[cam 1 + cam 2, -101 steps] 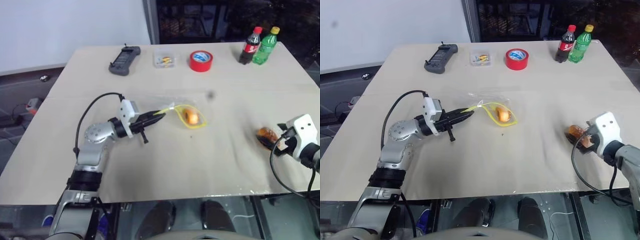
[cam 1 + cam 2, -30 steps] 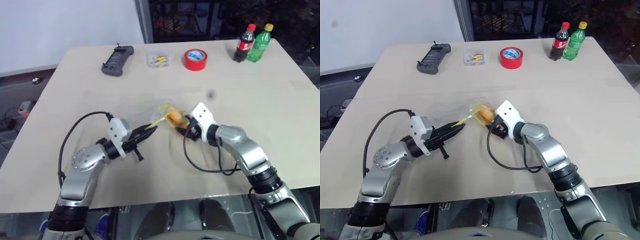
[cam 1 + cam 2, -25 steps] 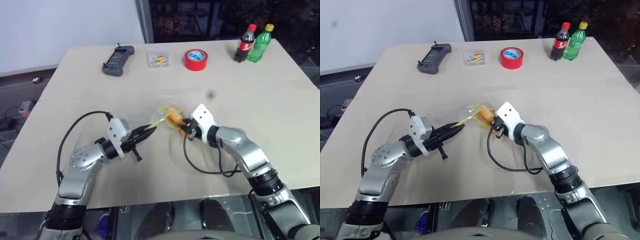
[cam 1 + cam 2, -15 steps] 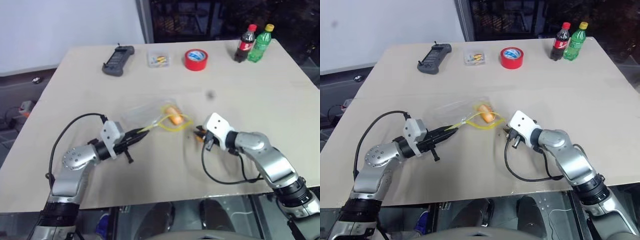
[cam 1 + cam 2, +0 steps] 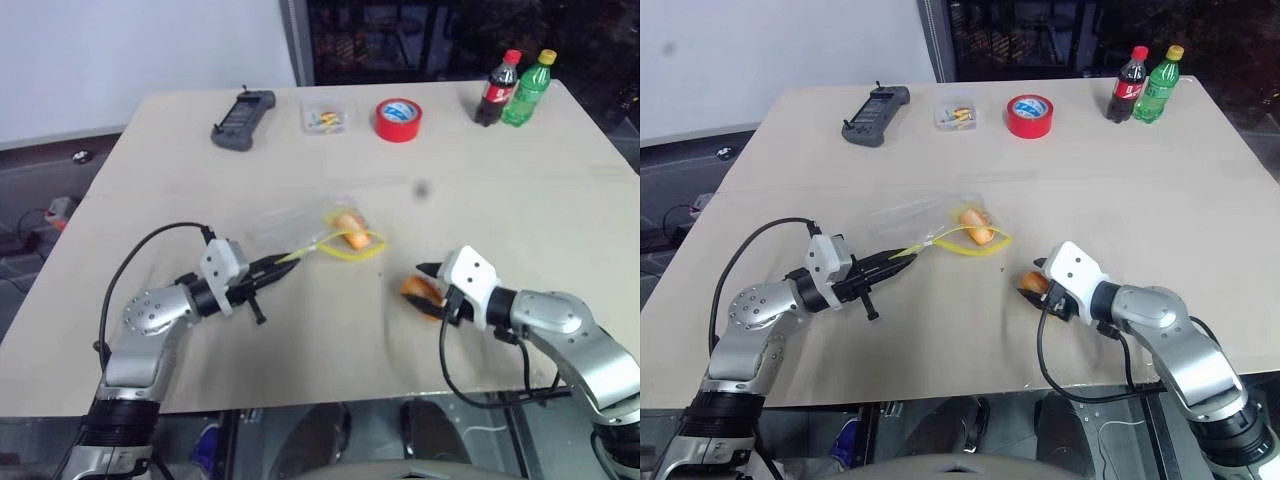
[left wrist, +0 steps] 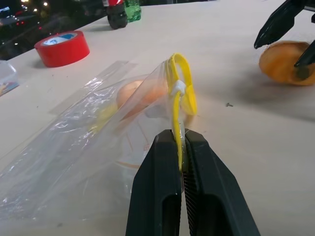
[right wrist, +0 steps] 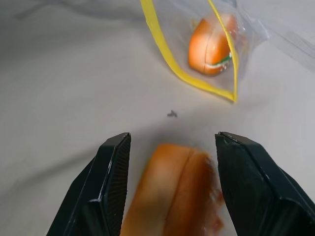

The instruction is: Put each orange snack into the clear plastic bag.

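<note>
From the head camera, the beige table (image 5: 560, 190) carried a transparent floppy plastic bag (image 5: 305, 228) with a yellow seal strip near its middle, one small oval orange snack (image 5: 350, 231) lying inside it. The left gripper (image 5: 290, 259) was pinched tight on the bag's yellow strip. The right gripper (image 5: 428, 291) stood just right of the bag, its fingers spread around a second orange snack (image 5: 418, 291) resting on the table, apart from the bag. Along the far edge sat a dark handheld controller (image 5: 243, 119), a small rigid clear box (image 5: 326, 119), a red tape roll (image 5: 399, 119), a cola bottle (image 5: 497, 88) and a green bottle (image 5: 528, 88).

In the left wrist view, the black fingers (image 6: 162, 191) pressed together on the yellow strip, holding the bag's mouth up, the bagged snack (image 6: 140, 93) behind it.

In the right wrist view, the spread fingers (image 7: 110, 189) flanked the loose snack (image 7: 182, 189); whether they touched it could not be told.
</note>
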